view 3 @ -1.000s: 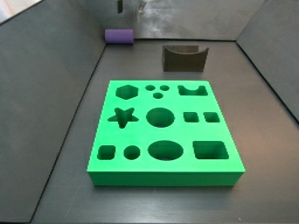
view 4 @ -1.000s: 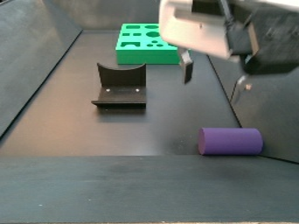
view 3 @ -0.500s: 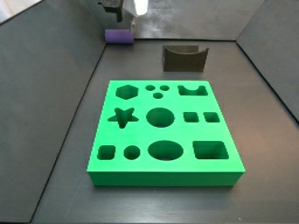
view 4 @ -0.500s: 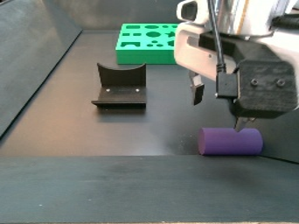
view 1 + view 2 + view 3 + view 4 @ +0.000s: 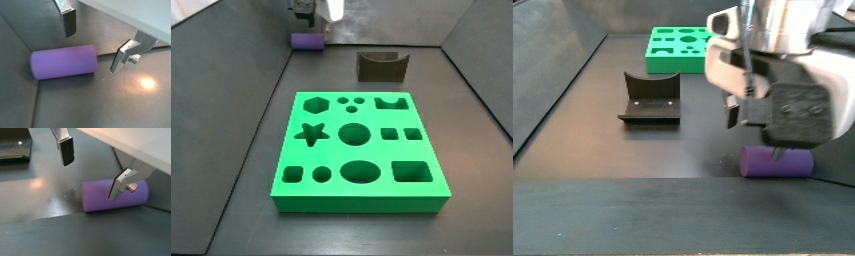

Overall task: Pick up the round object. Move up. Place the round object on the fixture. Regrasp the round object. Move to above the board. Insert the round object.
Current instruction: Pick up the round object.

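The board [image 5: 361, 150] is the biggest thing here, a bright green slab full of shaped holes lying flat on the dark surface [image 5: 331, 232], well apart from where I am working; its middle round hole [image 5: 354, 133] is where the peg must finally go. Next in size is the fixture [image 5: 649, 97], a dark block with a curved notch in its top, standing between the board and me in a side view and apart from both. Smallest is the purple peg [image 5: 64, 62], lying on its side near the corner where the surface meets a wall, its flat ends facing sideways. My end effector [image 5: 93, 169] hangs just above it with the jaws spread wide and nothing between them; in both wrist views the curved body lies off to the side of the gap between the fingers, neither touching it. I judge the peg to be rigid and light, with a smooth matte skin that could slip or roll away if I press off centre. So I would close on the curved flanks at mid-length, pads square across the widest part, leaving both flat ends free for the later seat in the notch.
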Available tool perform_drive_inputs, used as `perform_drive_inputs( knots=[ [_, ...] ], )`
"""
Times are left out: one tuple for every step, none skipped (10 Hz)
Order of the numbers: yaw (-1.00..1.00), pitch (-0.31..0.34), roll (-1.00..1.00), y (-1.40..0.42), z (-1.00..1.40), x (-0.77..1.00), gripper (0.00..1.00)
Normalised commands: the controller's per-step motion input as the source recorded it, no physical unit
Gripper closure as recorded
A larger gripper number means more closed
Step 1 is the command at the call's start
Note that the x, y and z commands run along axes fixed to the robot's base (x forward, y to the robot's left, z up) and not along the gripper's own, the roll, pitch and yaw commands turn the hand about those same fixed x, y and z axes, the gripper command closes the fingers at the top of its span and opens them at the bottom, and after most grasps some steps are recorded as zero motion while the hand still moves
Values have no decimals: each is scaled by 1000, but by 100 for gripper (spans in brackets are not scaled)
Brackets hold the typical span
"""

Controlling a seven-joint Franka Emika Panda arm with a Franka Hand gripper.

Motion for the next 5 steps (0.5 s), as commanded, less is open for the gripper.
perform_drive_inputs(
  knots=[
    [-271, -163, -210, 111, -571, 294, 0],
    [-540, -159, -186, 0, -620, 66, 0],
    [-894, -191, -149, -40, -620, -126, 0],
    [-914, -201, -149, -23, -609, -131, 0],
    [-900, -224, -167, -40, -546, -129, 0]
  ],
)
